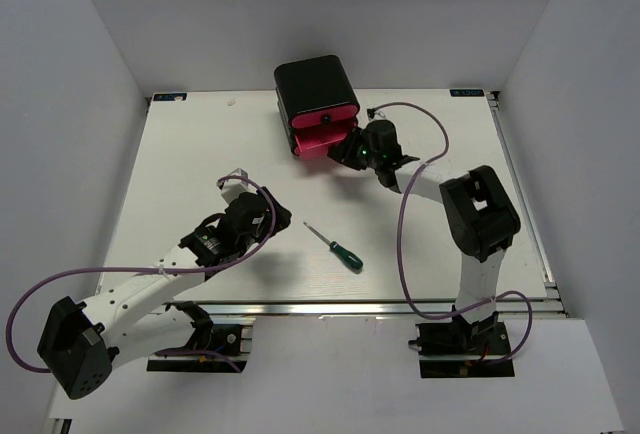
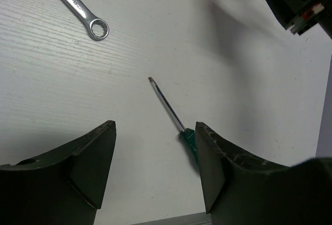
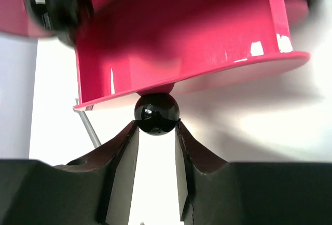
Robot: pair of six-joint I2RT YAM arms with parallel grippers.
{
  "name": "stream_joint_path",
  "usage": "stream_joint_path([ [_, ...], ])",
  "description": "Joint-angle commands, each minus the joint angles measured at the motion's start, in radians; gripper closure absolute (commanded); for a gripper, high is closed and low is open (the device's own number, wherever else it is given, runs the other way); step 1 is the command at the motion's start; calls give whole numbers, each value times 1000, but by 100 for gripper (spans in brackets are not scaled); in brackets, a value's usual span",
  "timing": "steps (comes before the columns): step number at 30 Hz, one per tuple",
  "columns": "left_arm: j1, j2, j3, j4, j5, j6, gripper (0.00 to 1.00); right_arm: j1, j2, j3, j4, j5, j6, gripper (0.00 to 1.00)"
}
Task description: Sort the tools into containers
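Note:
The black chest (image 1: 316,84) stands at the back with its pink-red drawers (image 1: 322,140) facing me. One lower drawer (image 3: 181,43) is pulled out, and my right gripper (image 3: 156,126) (image 1: 346,157) is shut on its dark round knob (image 3: 156,113). A green-handled screwdriver (image 1: 336,247) (image 2: 169,107) lies mid-table. My left gripper (image 2: 155,134) (image 1: 272,222) hovers open just left of it, the handle beside its right finger. A silver wrench (image 2: 78,8) (image 1: 232,179) lies beyond the left gripper. A thin metal shaft (image 3: 89,127) shows under the drawer's left corner.
Another drawer knob (image 3: 56,6) sits blurred above the open drawer. A purple cable (image 1: 410,204) loops from the right arm across the table's right half. The table's front rail (image 1: 380,306) runs just in front of the screwdriver.

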Motion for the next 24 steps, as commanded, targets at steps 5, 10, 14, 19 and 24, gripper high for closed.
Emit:
stream_joint_path([
  [5, 5, -18, 19, 6, -16, 1, 28, -11, -122, -158, -1, -3, -15, 77],
  [10, 5, -9, 28, -5, -26, 0, 26, -11, -125, -132, -4, -49, -55, 46],
  [14, 7, 9, 53, -23, -48, -4, 24, -13, -151, -91, -124, -161, -183, 37],
  [19, 10, 20, 63, -42, -55, -10, 24, -11, -271, -166, -240, -378, -558, 34],
  [24, 46, 9, 74, -104, -66, -28, 43, 15, -404, -207, -513, -502, -999, 39],
])
